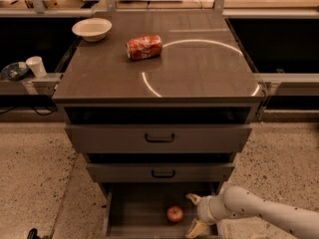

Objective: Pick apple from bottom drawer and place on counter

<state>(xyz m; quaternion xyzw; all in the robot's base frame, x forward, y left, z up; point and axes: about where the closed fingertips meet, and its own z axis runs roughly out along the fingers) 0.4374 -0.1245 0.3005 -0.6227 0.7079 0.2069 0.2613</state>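
Released, empty hand [194,213] just beside the apple [174,213] inside the pulled-out bottom drawer [134,209]

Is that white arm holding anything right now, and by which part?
Nothing is held. The end effector sits open inside the bottom drawer, beside the apple, its fingers not closed around it.

Dim warm light, ring glare [199,40] on counter [99,73], end effector [193,214] in shadowed bottom drawer [134,208].

White arm [271,215] in from the lower right, gripper [194,213] low near bottom centre, fingers [192,198] spread apart, pointing left.
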